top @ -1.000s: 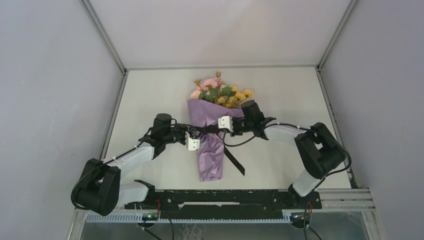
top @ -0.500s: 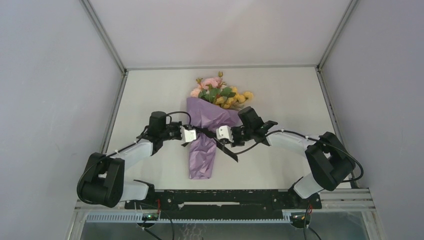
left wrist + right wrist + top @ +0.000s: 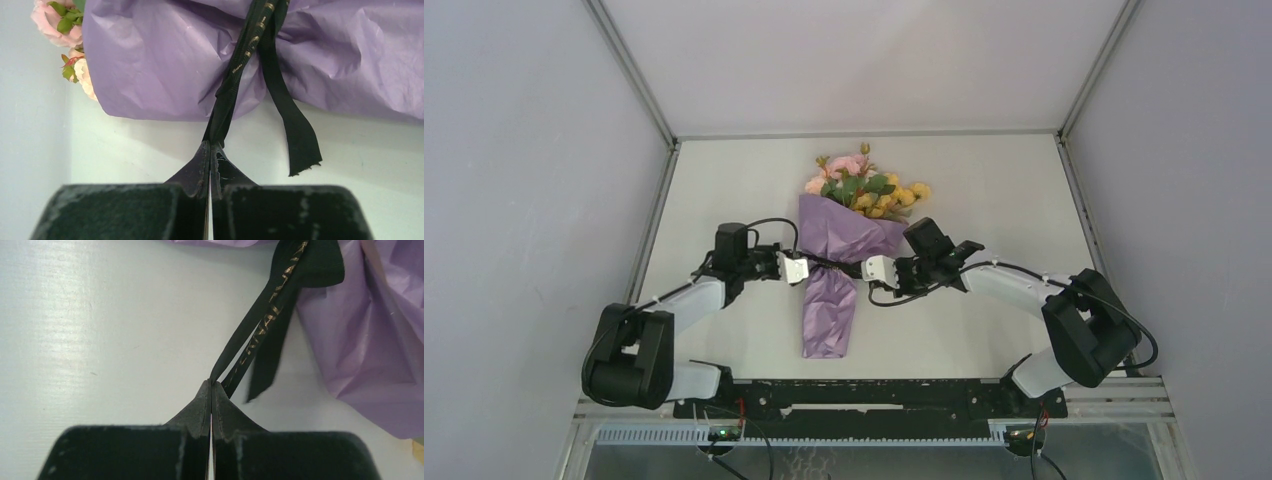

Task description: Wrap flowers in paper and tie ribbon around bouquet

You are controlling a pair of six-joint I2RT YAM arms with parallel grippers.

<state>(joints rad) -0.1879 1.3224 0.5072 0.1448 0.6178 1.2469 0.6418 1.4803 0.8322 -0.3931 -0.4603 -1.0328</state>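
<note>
While the bouquet (image 3: pixel 829 300) lies mid-worktop (image 3: pixel 984 180), its long axis running six to twelve with blossoms at twelve, the left hand (image 3: pixel 796 268) sits at its nine o'clock and the right hand (image 3: pixel 874 270) at three, equally near. Each is pinched tight on the ribbon (image 3: pixel 834 265) crossing the waist. Whether a knot has formed there, I can't make out.

Crinkled, softly shiny lilac paper (image 3: pixel 165 65) sits against a dark woven cloth ribbon (image 3: pixel 235 85) with gold metallic lettering and a frayed end. The left gripper (image 3: pixel 210 146) has grainy, scuffed matt-black fingers (image 3: pixel 115 210). The table (image 3: pixel 100 315) is smooth and white with a soft sheen.
</note>
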